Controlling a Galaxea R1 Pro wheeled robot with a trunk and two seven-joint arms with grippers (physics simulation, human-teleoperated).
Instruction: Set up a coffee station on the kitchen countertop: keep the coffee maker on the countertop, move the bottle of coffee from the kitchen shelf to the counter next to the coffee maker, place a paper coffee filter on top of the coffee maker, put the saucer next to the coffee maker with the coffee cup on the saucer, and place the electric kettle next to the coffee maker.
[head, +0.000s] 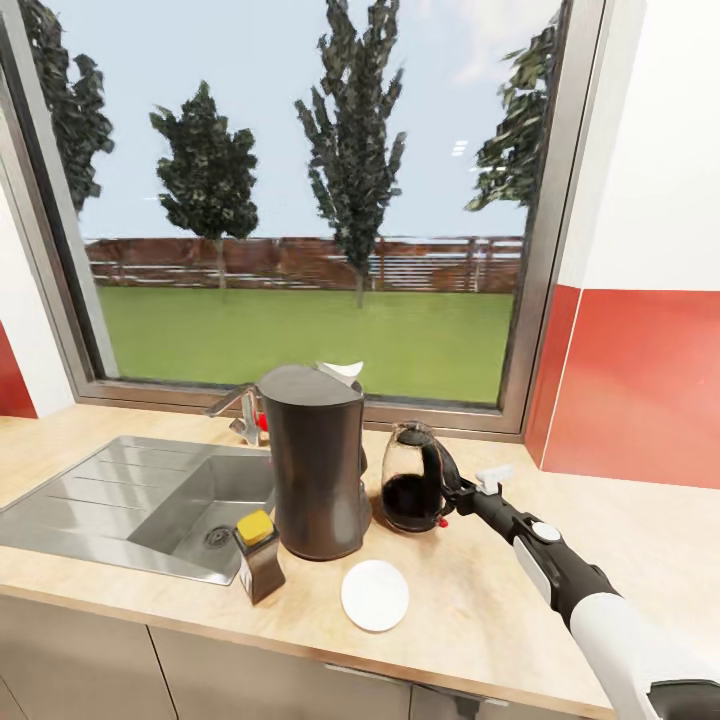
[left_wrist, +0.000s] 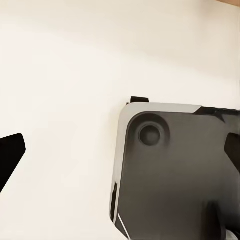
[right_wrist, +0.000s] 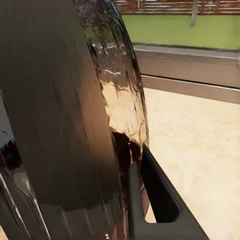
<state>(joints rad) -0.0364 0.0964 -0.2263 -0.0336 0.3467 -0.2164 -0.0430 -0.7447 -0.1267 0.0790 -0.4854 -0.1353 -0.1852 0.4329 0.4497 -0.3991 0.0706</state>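
Observation:
The coffee maker (head: 315, 465) stands on the kitchen countertop (head: 470, 610) just right of the sink. A white paper filter (head: 341, 372) peeks over its slanted top. The electric kettle (head: 408, 490) rests on the counter close to its right side. My right gripper (head: 447, 492) is shut on the kettle's black handle (right_wrist: 55, 115), and one finger (right_wrist: 157, 197) shows beside it. The bottle of coffee (head: 258, 555) with its yellow lid stands at the maker's front left. The saucer (head: 375, 595) lies bare in front. The coffee cup is out of view. My left gripper (left_wrist: 120, 155) is open.
A steel sink (head: 150, 500) with a faucet (head: 243, 412) fills the counter's left part. A large window (head: 320, 200) runs behind the counter, with a red and white wall (head: 640, 380) at the right. A dark grey panel (left_wrist: 175, 175) on a white surface lies under the left gripper.

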